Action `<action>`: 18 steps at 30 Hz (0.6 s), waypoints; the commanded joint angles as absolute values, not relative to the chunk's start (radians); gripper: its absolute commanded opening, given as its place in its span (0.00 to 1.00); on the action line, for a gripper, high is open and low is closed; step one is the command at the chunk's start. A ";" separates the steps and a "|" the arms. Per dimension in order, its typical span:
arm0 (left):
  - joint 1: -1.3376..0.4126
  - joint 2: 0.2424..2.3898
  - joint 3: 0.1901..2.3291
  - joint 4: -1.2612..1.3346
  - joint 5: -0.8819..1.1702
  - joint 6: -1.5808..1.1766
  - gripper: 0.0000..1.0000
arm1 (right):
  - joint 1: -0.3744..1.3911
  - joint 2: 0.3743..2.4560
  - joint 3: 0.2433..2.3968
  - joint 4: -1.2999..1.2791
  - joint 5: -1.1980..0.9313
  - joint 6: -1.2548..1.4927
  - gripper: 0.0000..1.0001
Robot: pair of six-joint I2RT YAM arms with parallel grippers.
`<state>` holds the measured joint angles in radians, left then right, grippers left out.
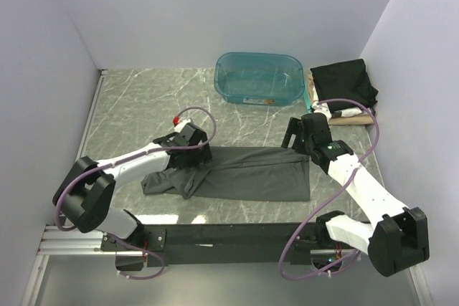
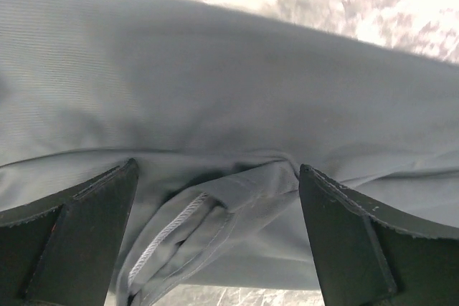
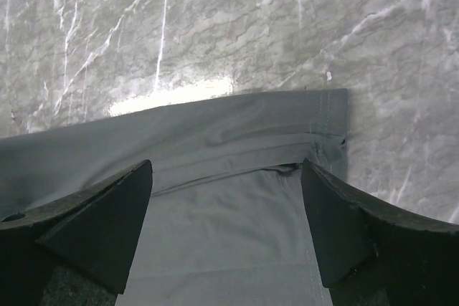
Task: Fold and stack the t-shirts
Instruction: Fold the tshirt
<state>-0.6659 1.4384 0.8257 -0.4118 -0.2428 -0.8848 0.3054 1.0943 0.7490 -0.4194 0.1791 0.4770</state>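
Charcoal t-shirt (image 1: pixel 244 173), a folded band at the near centre of the table (image 1: pixel 143 105), looks limp, light and slippery, probably best pinched at hem corners; left gripper (image 2: pixel 216 170) and right gripper (image 3: pixel 226 170) stand spread, empty, over its ends.

Robotics lab cell: blank white walls (image 1: pixel 215 12), marble-patterned table (image 1: pixel 136 112), bolted left arm (image 1: pixel 133 159) and right arm (image 1: pixel 362 184).

Matt grey cloth t-shirt (image 1: pixel 251 173) lies on glossy marbled table (image 1: pixel 136 105).
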 commanded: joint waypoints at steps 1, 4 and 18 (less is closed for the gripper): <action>-0.683 1.448 0.847 -0.328 -0.150 -0.835 0.99 | 0.310 1.057 0.764 -0.437 0.216 0.463 0.91; -0.724 1.442 0.831 -0.282 -0.130 -0.807 0.99 | 0.310 1.049 0.762 -0.437 0.218 0.465 0.91; -0.816 1.502 0.920 -0.471 -0.294 -0.798 0.99 | 0.310 1.017 0.755 -0.440 0.209 0.456 0.91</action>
<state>-0.8158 1.5135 0.8711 -0.4004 -0.1764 -0.7795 0.3054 1.0527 0.7490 -0.4511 0.2012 0.4728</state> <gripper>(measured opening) 0.995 0.905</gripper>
